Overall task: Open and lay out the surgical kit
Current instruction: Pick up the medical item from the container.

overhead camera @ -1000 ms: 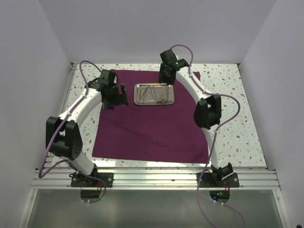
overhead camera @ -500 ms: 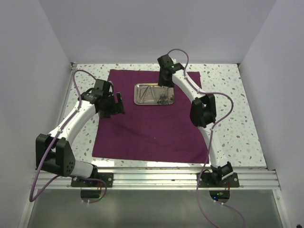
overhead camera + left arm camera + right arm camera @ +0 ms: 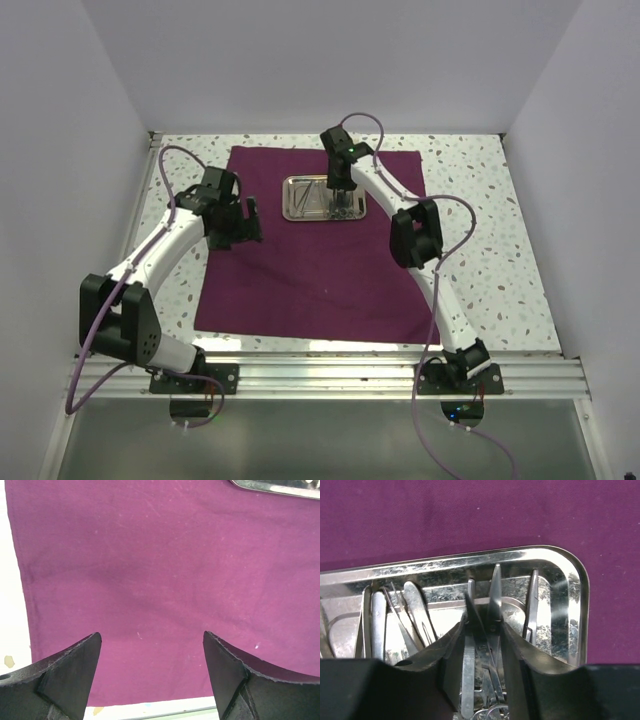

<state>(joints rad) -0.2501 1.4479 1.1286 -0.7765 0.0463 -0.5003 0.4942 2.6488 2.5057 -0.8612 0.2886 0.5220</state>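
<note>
Maroon cloth (image 3: 310, 280) lies open on the bench (image 3: 480, 200), steel tray (image 3: 290, 215) near its far edge, where the right hand (image 3: 484, 625), narrow around scissors (image 3: 492, 605), needs a firm pinch to lift them; left hand (image 3: 151, 635) wide.

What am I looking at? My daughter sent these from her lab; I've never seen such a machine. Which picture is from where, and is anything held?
Two white robot arms stand at a speckled table. One picture looks down from above; the other two come from cameras on the wrists. A dark purple cloth lies flat, with a shiny rectangular steel tray of silver instruments on it. The left gripper hangs open over the cloth, empty. The right gripper straddles silver scissors in the tray; whether it pinches yet is unclear.
</note>
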